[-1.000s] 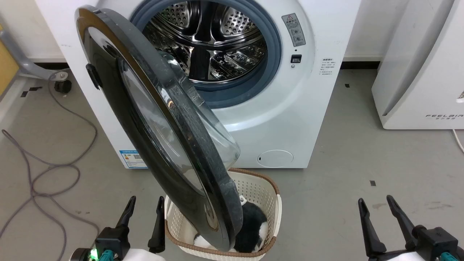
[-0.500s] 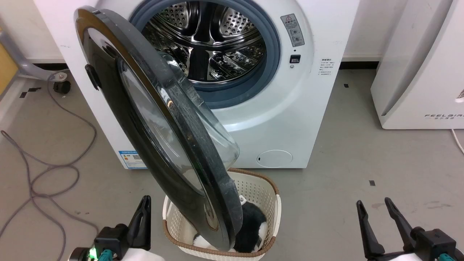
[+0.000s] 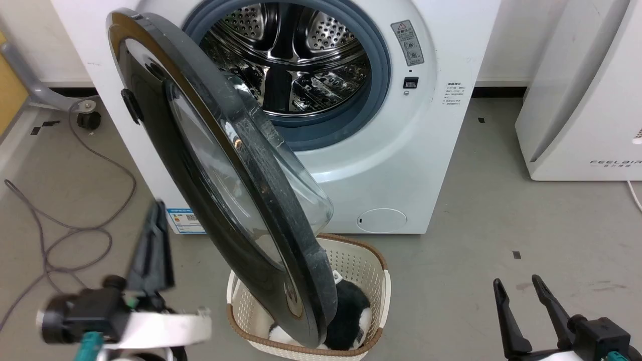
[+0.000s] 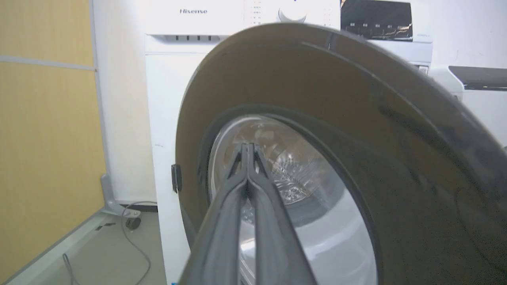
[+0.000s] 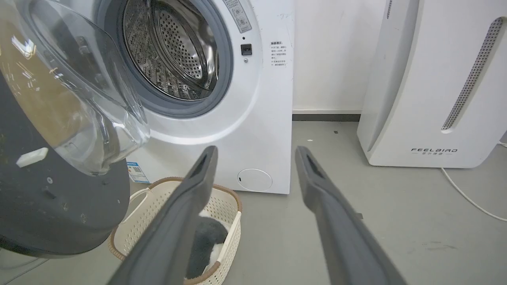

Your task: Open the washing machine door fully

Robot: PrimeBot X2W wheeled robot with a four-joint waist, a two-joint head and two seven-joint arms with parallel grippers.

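Laundry room: washing machine (image 3: 401, 165), basket (image 3: 363, 273)

The washing machine (image 3: 401, 165) is white, with a perforated steel drum (image 3: 296, 60) and a grey gasket (image 3: 381, 70). Its door (image 3: 220, 180) is glossy black. Below the door, a cream, brown-rimmed basket (image 3: 361, 265) holds something black and white, perhaps fabric.

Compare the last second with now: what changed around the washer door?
The left pincer shut empty, then rose and shifted left, pointing at the outer face of the washing machine door. The door stayed partly open; the right pincer stayed open and low.
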